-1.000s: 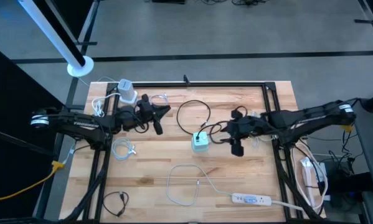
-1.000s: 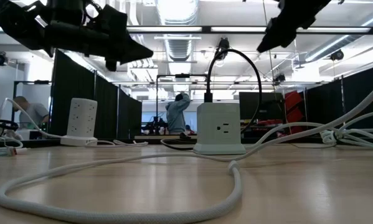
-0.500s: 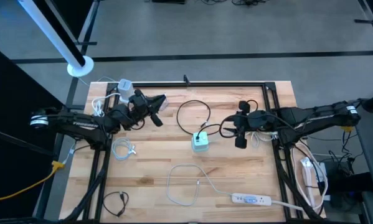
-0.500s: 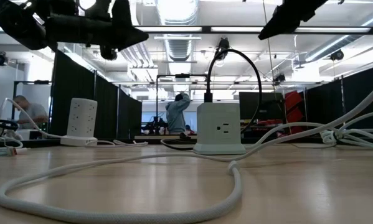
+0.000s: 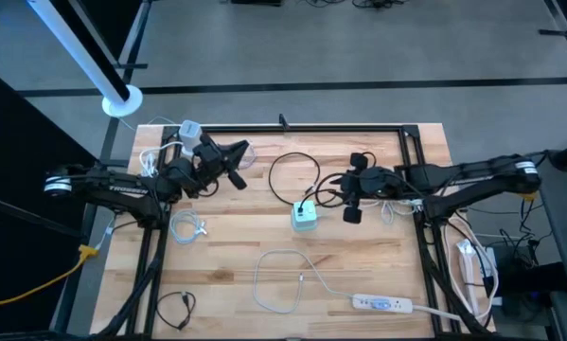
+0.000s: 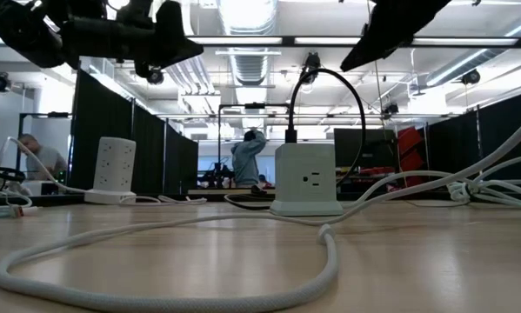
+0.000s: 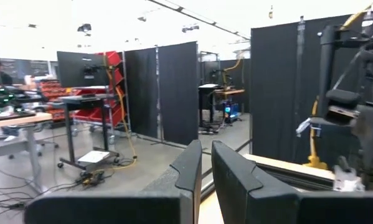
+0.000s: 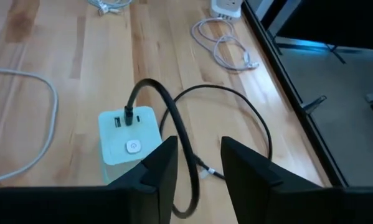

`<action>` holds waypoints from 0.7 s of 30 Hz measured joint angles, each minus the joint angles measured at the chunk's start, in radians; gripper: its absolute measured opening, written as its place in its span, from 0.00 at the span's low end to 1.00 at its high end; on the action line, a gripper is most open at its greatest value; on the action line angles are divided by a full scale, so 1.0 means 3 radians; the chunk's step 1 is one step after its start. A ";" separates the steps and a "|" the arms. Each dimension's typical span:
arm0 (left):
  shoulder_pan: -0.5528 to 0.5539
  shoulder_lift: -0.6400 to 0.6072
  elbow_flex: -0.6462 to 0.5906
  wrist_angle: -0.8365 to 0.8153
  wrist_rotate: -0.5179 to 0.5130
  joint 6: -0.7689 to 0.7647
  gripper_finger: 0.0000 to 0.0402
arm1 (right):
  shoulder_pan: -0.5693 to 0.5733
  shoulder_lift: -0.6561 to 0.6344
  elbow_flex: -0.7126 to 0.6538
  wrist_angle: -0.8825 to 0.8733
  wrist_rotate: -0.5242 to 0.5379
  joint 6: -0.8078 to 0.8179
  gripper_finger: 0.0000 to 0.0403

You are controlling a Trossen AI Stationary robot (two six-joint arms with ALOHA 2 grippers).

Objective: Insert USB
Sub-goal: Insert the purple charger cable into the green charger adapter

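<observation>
black cable (image 8: pixel 174 130) plugged into green charger cube (image 8: pixel 129 144)

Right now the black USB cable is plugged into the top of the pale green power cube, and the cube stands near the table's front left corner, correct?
Not quite. The black USB cable is plugged into the top of the pale green power cube, but the high view shows the cube near the table's middle, between the two arms, not at the front left corner.

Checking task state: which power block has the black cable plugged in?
The pale green cube mid-table; black cable enters its top. Tower and strip don't.
</observation>
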 joint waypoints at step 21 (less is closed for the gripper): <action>-0.0003 0.0014 0.0001 -0.0662 -0.0034 -0.0279 0.06 | -0.0240 0.0605 0.0000 0.1591 0.0000 -0.0923 0.13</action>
